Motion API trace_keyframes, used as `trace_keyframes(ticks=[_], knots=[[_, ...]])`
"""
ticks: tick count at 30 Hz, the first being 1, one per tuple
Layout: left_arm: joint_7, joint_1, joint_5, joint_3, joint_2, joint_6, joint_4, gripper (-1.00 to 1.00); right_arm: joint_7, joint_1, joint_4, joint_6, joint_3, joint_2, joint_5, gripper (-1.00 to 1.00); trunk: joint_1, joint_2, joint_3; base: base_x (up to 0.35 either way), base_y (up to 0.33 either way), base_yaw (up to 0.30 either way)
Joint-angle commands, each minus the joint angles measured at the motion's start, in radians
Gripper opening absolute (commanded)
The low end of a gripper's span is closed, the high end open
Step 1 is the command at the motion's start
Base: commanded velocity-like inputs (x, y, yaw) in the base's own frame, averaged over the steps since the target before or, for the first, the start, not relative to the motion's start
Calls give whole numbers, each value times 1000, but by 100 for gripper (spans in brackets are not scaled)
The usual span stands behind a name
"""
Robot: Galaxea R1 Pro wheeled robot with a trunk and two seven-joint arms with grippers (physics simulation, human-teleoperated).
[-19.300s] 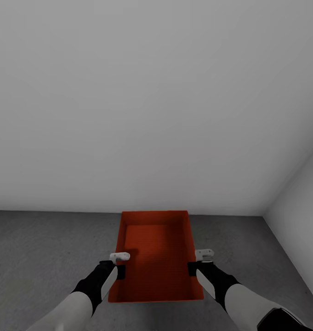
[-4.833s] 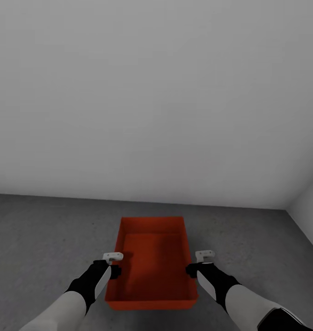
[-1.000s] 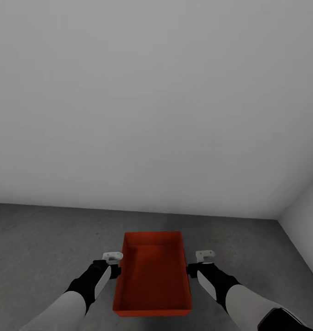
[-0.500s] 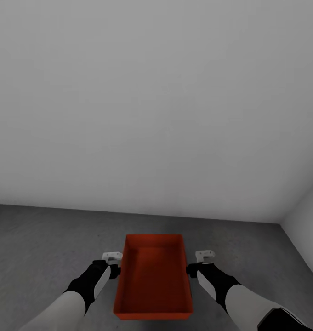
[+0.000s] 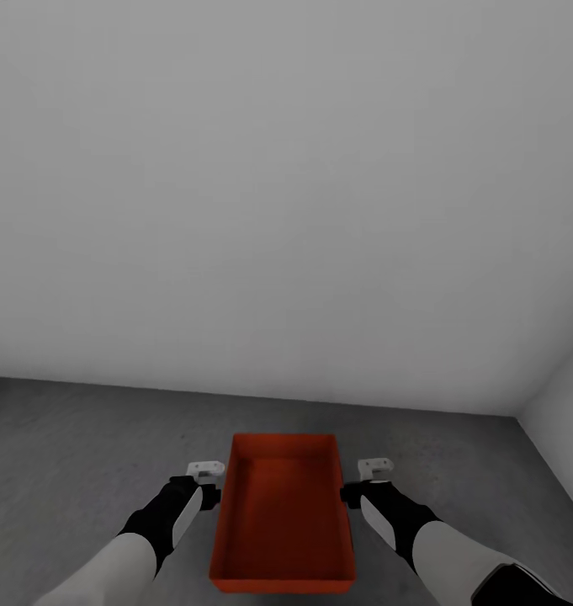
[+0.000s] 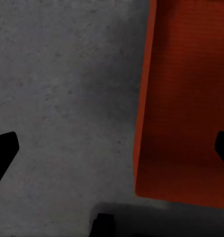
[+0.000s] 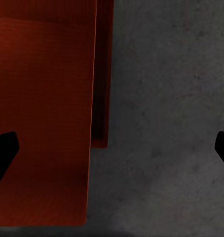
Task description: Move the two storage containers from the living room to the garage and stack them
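One orange-red storage container (image 5: 282,509) rests open side up on top of the other container on the dark grey concrete floor (image 5: 84,454) of the garage, close to the wall. My left gripper (image 5: 208,481) hovers open at its left wall, my right gripper (image 5: 366,480) open at its right wall. Neither holds anything. In the left wrist view the container (image 6: 183,98) lies beside the spread dark fingertips (image 6: 3,153). In the right wrist view the container (image 7: 43,113) has a darker red strip (image 7: 103,74) along its side. That strip is the other container beneath it.
A plain grey-white wall (image 5: 286,185) stands just behind the container. A second wall (image 5: 564,421) meets it in a corner at the right. Bare concrete stretches out to the left.
The whole picture has shifted slightly, so the camera moved. The container now shows a little lower between my hands. Both grippers stay open and keep their places in the view.
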Motion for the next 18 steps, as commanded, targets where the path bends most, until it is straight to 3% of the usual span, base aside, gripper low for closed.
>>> trace_keyframes(ticks=[1, 18], knots=[[6, 0, 7, 0, 0, 4, -2, 100, -7, -1, -2, 5, 8, -1, -8, 100, 0, -1, 1, 0, 0, 2], [7, 0, 7, 0, 0, 4, -2, 100, -7, -1, -2, 5, 8, -1, -8, 100, 0, -1, 27, 0, 0, 0]])
